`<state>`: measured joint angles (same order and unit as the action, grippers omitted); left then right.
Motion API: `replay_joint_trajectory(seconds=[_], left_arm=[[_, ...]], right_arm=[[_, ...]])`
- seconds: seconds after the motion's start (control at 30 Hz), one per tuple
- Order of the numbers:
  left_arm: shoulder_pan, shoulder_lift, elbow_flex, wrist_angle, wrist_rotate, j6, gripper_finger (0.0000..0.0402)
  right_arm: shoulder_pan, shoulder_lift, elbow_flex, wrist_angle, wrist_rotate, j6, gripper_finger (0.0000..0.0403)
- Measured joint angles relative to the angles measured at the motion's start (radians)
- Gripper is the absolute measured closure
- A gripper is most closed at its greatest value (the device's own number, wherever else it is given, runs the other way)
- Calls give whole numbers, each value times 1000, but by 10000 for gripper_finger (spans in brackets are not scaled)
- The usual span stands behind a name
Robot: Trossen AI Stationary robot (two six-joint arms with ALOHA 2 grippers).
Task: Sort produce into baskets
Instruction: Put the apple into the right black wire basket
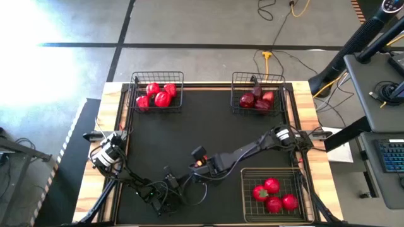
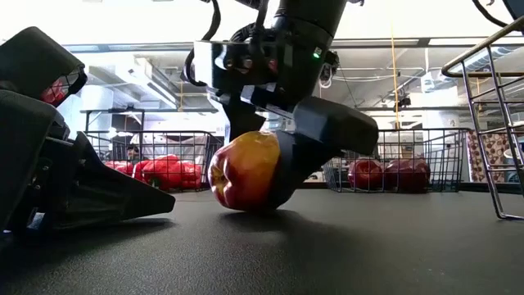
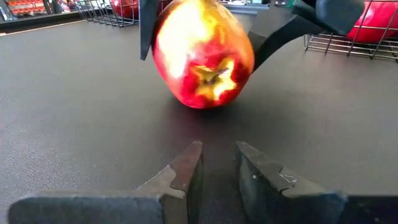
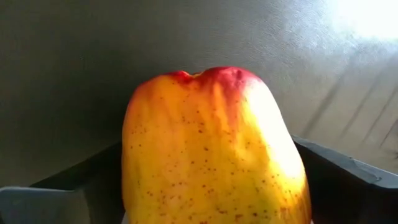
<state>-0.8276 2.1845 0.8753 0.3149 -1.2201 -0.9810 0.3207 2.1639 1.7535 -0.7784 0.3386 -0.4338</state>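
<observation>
An apple [image 2: 244, 170], red blushed with yellow, sits on the black table [image 1: 208, 126] near its middle front, well apart from all three baskets. The right hand [image 2: 262, 176] straddles it, one finger on each flank, the apple still resting on the table; whether the fingers already press on the skin cannot be told, so call it a wide stance around the fruit, not yet a sure grip. The left hand [image 3: 216, 177] lies low on the table just beside the apple, fingers nearly together and holding nothing.

The apple looks firm and smooth-skinned, glossy enough to slip if pinched high on its curve. It is probably light for this arm and stiff enough to take a steady squeeze, though hard pressure could bruise it. The best hold seems to be across its widest girth, fingers on opposite flanks, so it cannot roll or squirt out.

Relative to the apple, the basket of bright red pieces [image 1: 158, 93] is at the far left, the basket of dark fruit [image 1: 257, 94] at the far right, and the tomato basket [image 1: 273, 192] close on the right.
</observation>
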Motion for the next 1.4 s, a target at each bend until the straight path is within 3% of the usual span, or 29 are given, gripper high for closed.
replay_joint_trajectory(seconds=[0.17,0.27,0.4,0.7,0.9,1.07,1.4], left_arm=[[0,0,0,0,0,0,325],[0,0,0,0,0,0,325],[0,0,0,0,0,1,325],[0,-1,21,4,10,29,325],[1,1,50,8,33,72,325],[1,1,51,8,33,74,325],[2,2,51,8,32,76,325]], right_arm=[[-26,0,9,-11,32,156,55],[-57,-8,51,-103,102,289,55],[-122,-46,130,-218,107,432,55],[-384,-258,174,-511,260,660,55],[-624,-460,39,-556,215,870,55],[-781,-578,-131,-474,180,938,50],[-953,-589,-437,-116,56,934,47]])
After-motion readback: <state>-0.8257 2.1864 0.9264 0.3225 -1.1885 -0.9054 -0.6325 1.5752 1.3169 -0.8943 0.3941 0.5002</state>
